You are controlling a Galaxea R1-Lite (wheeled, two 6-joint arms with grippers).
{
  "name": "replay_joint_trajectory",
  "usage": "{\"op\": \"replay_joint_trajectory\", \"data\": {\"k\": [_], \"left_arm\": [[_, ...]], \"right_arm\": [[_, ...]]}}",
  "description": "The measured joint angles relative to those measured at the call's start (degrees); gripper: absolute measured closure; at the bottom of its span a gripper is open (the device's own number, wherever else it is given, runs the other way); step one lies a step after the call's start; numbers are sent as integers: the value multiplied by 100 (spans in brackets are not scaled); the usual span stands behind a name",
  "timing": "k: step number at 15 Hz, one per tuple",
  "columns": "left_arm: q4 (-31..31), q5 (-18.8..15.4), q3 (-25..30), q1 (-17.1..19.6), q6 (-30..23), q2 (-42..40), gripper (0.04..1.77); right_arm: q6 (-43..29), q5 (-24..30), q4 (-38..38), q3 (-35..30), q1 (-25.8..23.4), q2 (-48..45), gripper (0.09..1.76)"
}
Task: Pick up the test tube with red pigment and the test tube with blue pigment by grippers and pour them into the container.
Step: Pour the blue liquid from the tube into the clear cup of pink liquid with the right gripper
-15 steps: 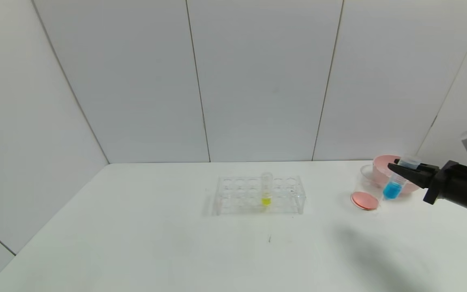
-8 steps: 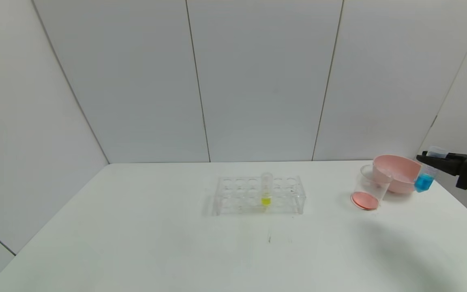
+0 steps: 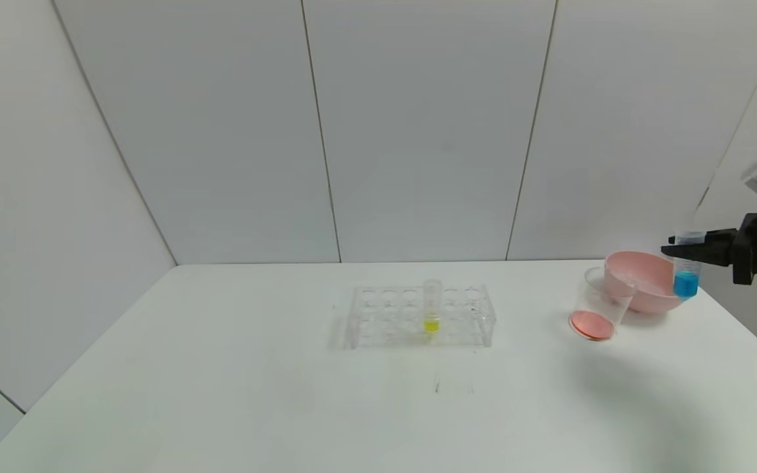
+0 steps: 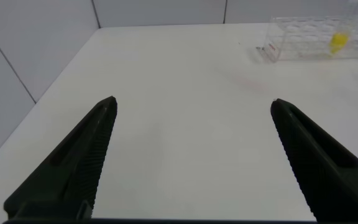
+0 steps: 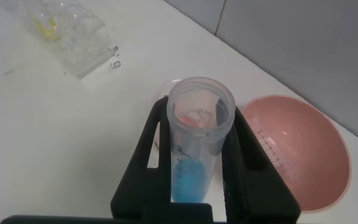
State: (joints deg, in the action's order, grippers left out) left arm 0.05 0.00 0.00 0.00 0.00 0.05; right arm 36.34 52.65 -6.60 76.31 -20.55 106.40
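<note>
Head view: the right gripper [image 3: 681,251] hangs at the far right of the tabletop [image 3: 286,394], its jaws clamped on the upper part of the test tube with blue pigment [image 3: 685,274], which hangs upright in front of the right rim of the pink bowl [image 3: 638,282]. The container [image 3: 598,305] stands just left of the bowl, upright, with reddish liquid in its base. Left of them, mid-table, the clear rack [image 3: 421,315] holds one tube of yellow liquid [image 3: 432,307]. No test tube with red pigment shows anywhere.

Left wrist view: the left gripper [image 4: 191,134] hangs above bare tabletop at the left, jaws spread wide and holding nothing; the rack lies far off to its right.

Right wrist view: the blue tube's open mouth faces the camera between the two jaws, with the bowl and a sliver of the container's rim beyond.

Judging by the red already in the container, the blue pour is the step in hand. The next move calls for carrying the tube left over the container's mouth, not the bowl, then tipping it slowly.
</note>
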Motion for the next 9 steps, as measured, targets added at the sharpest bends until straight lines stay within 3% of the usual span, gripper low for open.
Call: {"op": "replay_joint_trajectory", "data": {"k": [7, 9], "left_arm": [[0, 0, 0, 0, 0, 0, 5], [0, 0, 0, 0, 0, 0, 5]], "right_arm": [[1325, -1014, -3506, 2981, 457, 881, 132], [2111, -1693, -4111, 3597, 564, 1203, 132]]}}
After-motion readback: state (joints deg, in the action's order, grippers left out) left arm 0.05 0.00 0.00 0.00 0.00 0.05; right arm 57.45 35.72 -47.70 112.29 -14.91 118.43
